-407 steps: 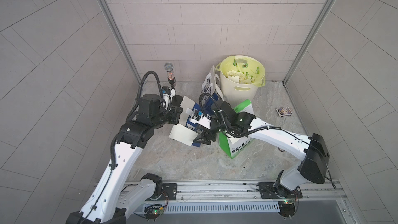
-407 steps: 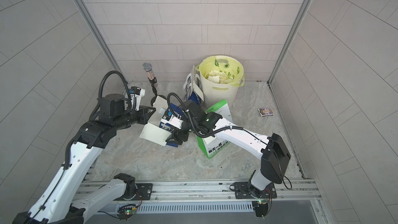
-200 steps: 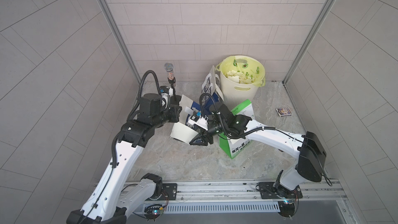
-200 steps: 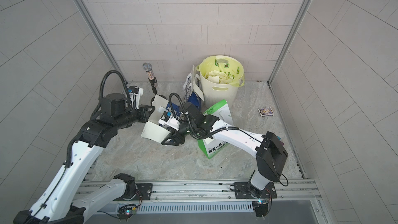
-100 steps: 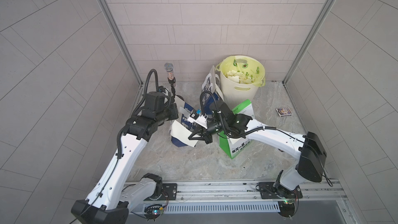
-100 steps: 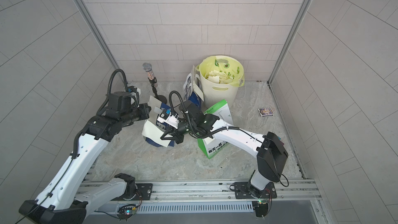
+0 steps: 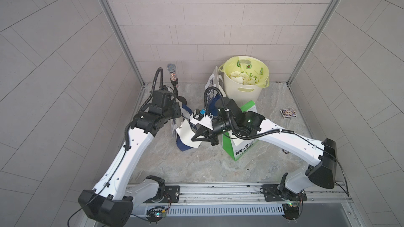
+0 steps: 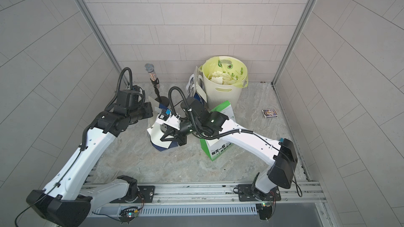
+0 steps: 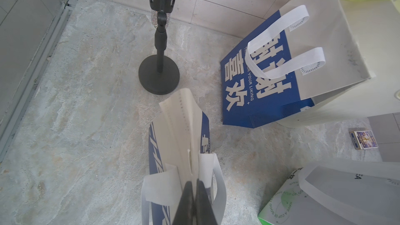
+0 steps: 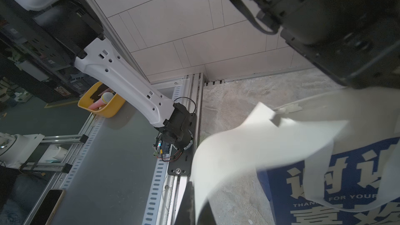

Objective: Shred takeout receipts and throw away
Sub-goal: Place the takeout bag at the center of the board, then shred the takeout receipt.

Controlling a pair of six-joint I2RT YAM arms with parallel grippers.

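Step in hand: getting a receipt (image 7: 185, 133) off the blue bag (image 7: 183, 146), pre-shred. L gripper (image 9: 194, 193) is clamped on the bag's top edge, btw its two white handles, propping the bag at a tilt mid-left on the floor. R gripper (image 7: 193, 138) is closed on the receipt's near-right edge. The R wrist view shows the sheet (image 10: 259, 146) curling down into the pinched fingers, w/ its other end lying against the bag face, up by the L gripper. Can't tell if that end is stuck on or just loose.

Next move, my read: R pulls off to the right/near while L anchors the bag, so the slip comes free whole. Paper's thin, so a jerk could rip it early or drag the bag over. After that both grippers need a hold on the slip to tear it to bits. The bits go in the bin (image 7: 243, 90), far & right of the bag, w/ paper scraps in it already. Green-and-white bag (image 7: 240, 149) sits just right of the R gripper, under that arm, so it needs clearance en route.
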